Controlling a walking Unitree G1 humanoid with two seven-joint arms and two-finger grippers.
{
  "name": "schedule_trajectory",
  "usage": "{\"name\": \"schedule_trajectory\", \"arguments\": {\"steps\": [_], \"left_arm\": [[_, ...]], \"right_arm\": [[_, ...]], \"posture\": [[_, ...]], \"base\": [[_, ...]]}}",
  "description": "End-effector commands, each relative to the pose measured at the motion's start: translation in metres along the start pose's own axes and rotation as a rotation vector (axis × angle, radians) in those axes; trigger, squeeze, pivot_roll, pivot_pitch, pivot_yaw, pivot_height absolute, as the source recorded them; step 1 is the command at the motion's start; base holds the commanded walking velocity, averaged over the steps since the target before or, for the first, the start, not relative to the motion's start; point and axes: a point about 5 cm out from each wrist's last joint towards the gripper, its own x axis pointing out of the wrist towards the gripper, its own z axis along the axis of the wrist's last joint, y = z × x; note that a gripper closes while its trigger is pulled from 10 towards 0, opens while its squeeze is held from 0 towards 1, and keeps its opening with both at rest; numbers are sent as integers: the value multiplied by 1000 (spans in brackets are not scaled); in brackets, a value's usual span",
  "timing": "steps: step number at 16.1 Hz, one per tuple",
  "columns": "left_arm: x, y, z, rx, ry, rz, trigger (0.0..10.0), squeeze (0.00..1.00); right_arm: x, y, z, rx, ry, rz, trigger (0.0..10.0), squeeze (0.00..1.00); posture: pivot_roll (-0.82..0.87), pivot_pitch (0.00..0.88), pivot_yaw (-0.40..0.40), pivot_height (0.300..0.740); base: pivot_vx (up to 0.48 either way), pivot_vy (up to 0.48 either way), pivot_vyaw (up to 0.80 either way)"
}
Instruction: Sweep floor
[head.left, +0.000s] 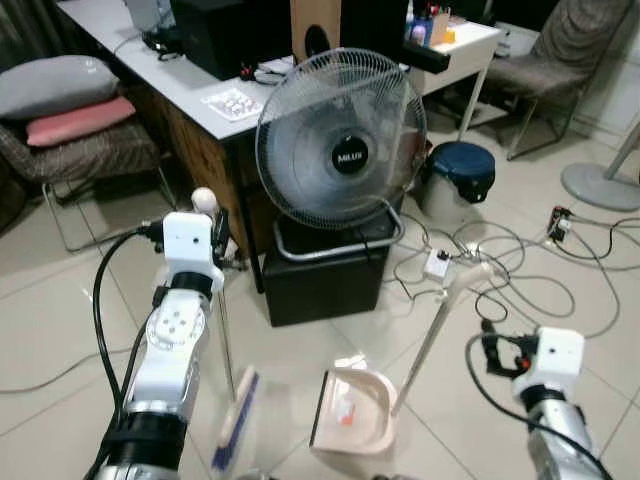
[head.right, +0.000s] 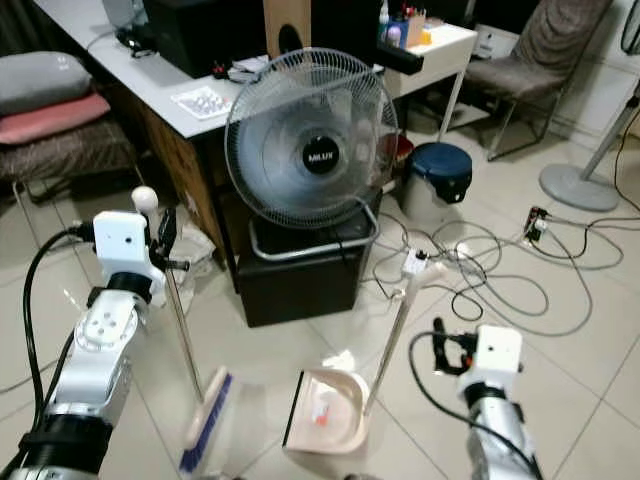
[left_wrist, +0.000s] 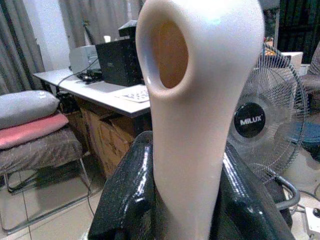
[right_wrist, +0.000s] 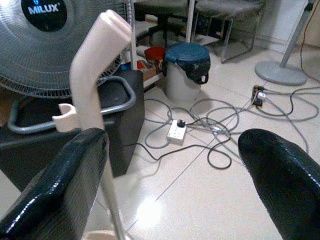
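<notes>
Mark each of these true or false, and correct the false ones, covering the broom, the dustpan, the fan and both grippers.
1. The left gripper is shut on the cream plastic broom handle. True.
2. The right gripper is clamped on the cream dustpan handle. False: its fingers are open, with the handle beside one of them.
3. The beige dustpan lies on the tiled floor beside the blue-bristled broom head. True.
4. The round grey fan stands on the white desk. False: it sits on a black box on the floor.
</notes>
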Motion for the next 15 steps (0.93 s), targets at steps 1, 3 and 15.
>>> {"name": "schedule_trajectory", "arguments": {"steps": [1, 3, 15], "left_arm": [[1, 2, 10, 21, -47, 3, 10000, 0], [1, 6, 15, 37, -67, 11, 10000, 0], [-10, -11, 25, 42, -40, -155, 10000, 0]], "right_arm": [[2, 0, 3, -11, -26, 13, 10000, 1000], [13, 8, 22, -37, -108, 108, 10000, 1000], [-14, 77, 47, 77, -200, 358, 10000, 0]], "posture": [[-56, 37, 54, 740], [-27, 57, 65, 740], [-57, 87, 113, 740]], "base": [[0, 0, 0], [0, 0, 0], [0, 0, 0]]}}
